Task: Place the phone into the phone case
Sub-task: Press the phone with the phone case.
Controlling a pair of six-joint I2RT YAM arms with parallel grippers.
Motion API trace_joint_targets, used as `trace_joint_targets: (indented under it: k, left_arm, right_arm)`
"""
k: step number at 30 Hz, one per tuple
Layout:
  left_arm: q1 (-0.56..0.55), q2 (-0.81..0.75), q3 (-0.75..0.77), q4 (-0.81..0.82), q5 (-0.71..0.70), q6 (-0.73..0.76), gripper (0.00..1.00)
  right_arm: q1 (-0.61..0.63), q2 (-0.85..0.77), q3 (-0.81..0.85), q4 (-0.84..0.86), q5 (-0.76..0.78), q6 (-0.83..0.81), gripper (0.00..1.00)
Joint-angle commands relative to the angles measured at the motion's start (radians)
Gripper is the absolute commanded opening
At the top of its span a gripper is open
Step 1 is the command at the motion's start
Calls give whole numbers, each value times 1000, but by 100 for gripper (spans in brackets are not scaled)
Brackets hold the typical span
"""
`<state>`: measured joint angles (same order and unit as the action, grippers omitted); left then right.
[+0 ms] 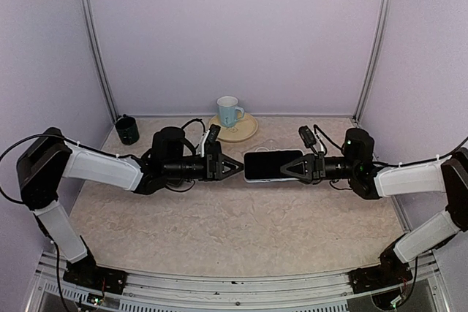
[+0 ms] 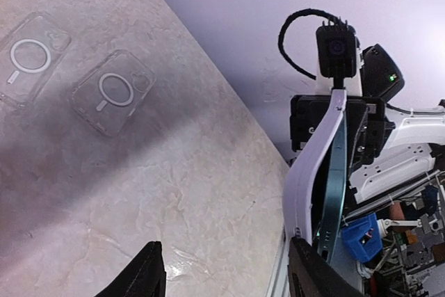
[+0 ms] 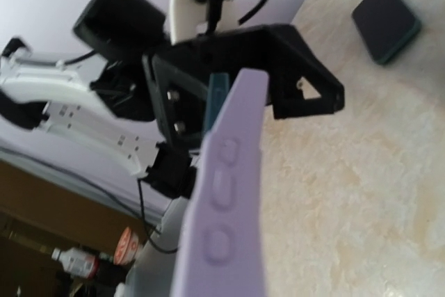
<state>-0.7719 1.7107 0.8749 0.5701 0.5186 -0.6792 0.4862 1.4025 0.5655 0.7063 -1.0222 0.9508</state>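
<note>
The phone (image 1: 267,162) hangs above the table between the two arms, screen up in the top view. My right gripper (image 1: 287,167) is shut on its right end. In the left wrist view its teal edge (image 2: 336,172) runs alongside a lavender phone case (image 2: 306,172), which bows away from it along part of its length. The case's side with its raised buttons (image 3: 226,199) fills the bottom of the right wrist view, and the teal phone (image 3: 217,95) shows beyond it. My left gripper (image 2: 226,245) is open at the phone's left end, with its right finger (image 2: 316,273) against the case's end.
Two clear cases (image 2: 115,92) (image 2: 31,57) lie flat on the table beyond the phone. A blue-and-white mug (image 1: 229,111) stands on a yellow plate (image 1: 245,131) at the back. A dark cup (image 1: 127,129) stands at the back left.
</note>
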Motion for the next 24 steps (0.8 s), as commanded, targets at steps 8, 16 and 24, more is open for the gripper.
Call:
trace_joint_targets:
  k: [8,16,24]
  left_arm:
    - [34,17,-81,428,218,-226,62]
    - [7,84,-55,555,286,-290,65]
    - [-12,119,-13,521,308,-278,63]
  right_arm:
    - [6,-2,-31,144,-124,-64,1]
    - [8,-4,-49,192,-148,-57,2]
    - [22,-22,-52,190,-145,-71,2]
